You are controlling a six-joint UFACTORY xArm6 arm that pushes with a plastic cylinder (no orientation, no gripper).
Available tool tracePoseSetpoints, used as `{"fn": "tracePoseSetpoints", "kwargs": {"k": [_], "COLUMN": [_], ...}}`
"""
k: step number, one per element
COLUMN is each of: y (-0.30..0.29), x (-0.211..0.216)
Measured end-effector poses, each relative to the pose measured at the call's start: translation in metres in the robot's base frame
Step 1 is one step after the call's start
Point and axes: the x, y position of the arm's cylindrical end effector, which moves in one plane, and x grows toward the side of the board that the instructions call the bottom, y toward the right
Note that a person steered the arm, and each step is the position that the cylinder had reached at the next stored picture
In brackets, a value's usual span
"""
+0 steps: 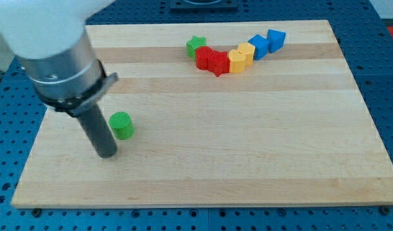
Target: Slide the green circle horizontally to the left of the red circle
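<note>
The green circle (122, 124) lies on the wooden board (248, 154) at the view's left. The red circle (204, 57) sits near the view's top centre, touching a red star (219, 63). My tip (107, 154) rests on the board just to the lower left of the green circle, close beside it; I cannot tell if they touch. The arm's white and grey body fills the view's upper left.
A green star (196, 45) sits just upper left of the red circle. Right of the red star runs a curved row: two yellow blocks (237, 61) (246, 52), then two blue blocks (259, 45) (276, 39). The board's left edge (31, 154) is well to the left of my tip.
</note>
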Motion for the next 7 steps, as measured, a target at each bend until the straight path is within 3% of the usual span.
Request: {"fn": "tracePoseSetpoints", "kwargs": {"k": [2, 5, 7], "y": [-0.003, 0.046, 0.064], "x": [-0.058, -0.008, -0.075]}}
